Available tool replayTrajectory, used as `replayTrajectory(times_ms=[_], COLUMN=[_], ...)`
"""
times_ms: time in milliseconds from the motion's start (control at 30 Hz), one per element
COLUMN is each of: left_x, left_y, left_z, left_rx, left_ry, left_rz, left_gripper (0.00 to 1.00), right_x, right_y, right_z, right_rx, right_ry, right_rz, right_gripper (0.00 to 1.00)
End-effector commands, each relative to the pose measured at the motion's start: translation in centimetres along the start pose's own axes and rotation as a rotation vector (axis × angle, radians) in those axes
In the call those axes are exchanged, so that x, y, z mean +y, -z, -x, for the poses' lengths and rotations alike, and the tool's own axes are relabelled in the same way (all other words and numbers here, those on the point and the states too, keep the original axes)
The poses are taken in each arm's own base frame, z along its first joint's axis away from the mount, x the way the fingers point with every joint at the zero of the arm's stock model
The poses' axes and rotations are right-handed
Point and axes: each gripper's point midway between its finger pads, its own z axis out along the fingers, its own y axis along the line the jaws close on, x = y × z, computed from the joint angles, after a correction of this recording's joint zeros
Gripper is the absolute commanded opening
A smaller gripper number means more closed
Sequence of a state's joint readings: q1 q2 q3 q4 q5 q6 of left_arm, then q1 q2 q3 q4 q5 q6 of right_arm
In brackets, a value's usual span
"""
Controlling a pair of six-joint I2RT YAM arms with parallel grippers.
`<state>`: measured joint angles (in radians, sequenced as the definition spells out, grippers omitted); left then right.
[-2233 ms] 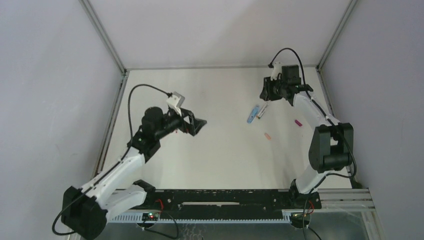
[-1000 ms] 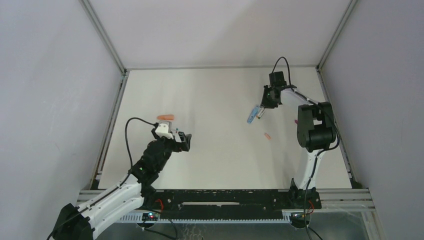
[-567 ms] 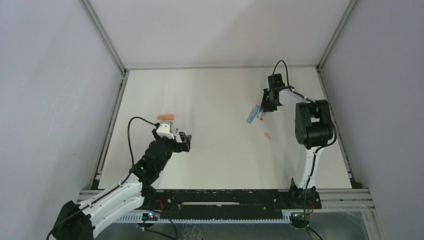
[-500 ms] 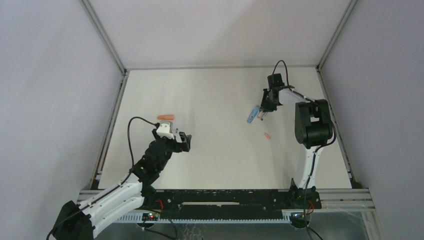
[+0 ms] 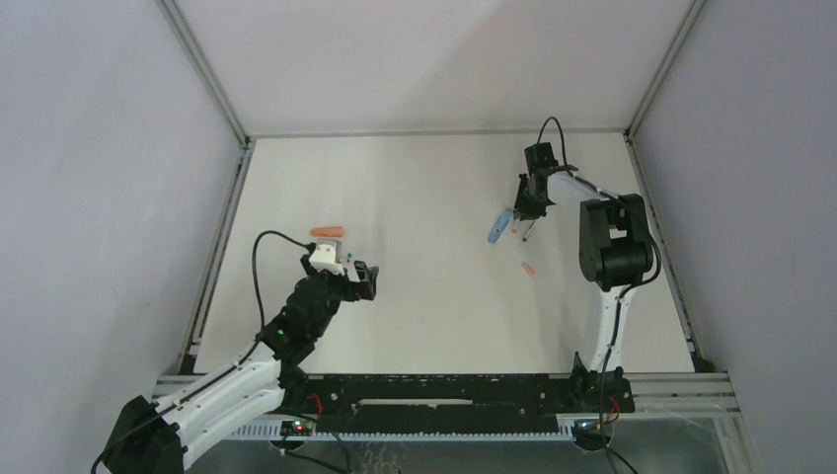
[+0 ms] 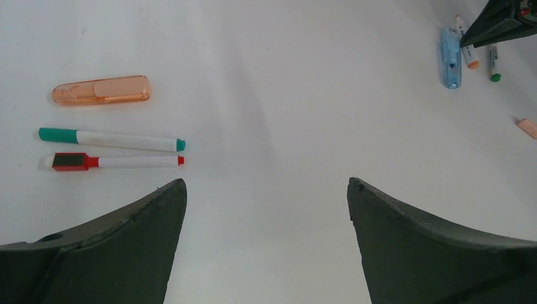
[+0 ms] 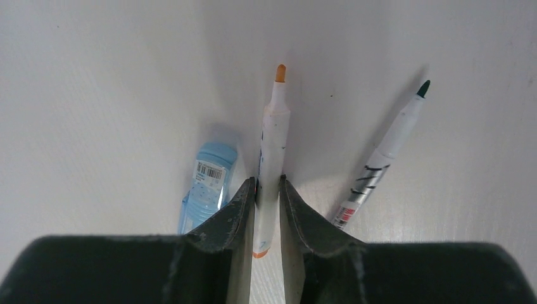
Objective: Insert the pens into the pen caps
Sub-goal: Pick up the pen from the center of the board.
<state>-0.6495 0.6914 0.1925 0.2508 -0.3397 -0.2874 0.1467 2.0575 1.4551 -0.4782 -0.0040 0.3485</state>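
Observation:
In the right wrist view my right gripper [image 7: 268,180] is shut on a white pen [image 7: 273,133] with an orange tip, which lies on the table. A light blue cutter-like tool [image 7: 209,180] lies just left of it. A silvery-grey pen [image 7: 386,152] with a teal tip lies to its right. My left gripper [image 6: 266,183] is open and holds nothing. Ahead of it to the left lie an orange cutter-like tool [image 6: 101,90], a teal-ended pen [image 6: 111,140] and a red-ended pen [image 6: 117,161]. A small salmon pen cap [image 5: 528,269] lies near the right arm.
The table [image 5: 434,296] is a white surface with grey walls on three sides and metal frame rails at its edges. From above, the right arm [image 5: 614,242] folds back over the table's right side, and the left arm [image 5: 296,321] reaches in from the near left.
The left arm pulled back toward the near edge, uncovering the orange tool, then stayed still. The right gripper came down over the pens and its jaws narrowed onto the orange-tipped pen.

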Motion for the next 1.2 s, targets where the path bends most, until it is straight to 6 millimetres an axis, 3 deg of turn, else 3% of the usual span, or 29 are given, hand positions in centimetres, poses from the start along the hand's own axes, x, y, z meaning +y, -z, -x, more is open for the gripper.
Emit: replayTrajectory(times_ms=[0, 600, 900, 1167], left_x=[-1.0, -1.1, -1.1, -1.1], left_y=[-0.1, 0.0, 0.0, 0.0], left_z=[3.9, 3.8, 3.8, 3.8], left_rx=[-0.091, -0.089, -0.091, -0.091], left_ry=[0.015, 0.010, 0.009, 0.009], left_rz=[-0.013, -0.012, -0.012, -0.011], left_gripper=[1.00, 1.00, 1.00, 1.00], right_x=[-0.3, -0.5, -0.4, 0.5], right_y=[-0.4, -0.6, -0.5, -0.2], right_z=[0.0, -0.1, -0.2, -1.0], right_rx=[0.007, 0.030, 0.041, 0.081], right_ry=[-0.016, -0.013, -0.002, 0.047], right_rz=[-0.046, -0.062, -0.051, 0.019], right_gripper=[0.27, 0.24, 0.05, 0.01])
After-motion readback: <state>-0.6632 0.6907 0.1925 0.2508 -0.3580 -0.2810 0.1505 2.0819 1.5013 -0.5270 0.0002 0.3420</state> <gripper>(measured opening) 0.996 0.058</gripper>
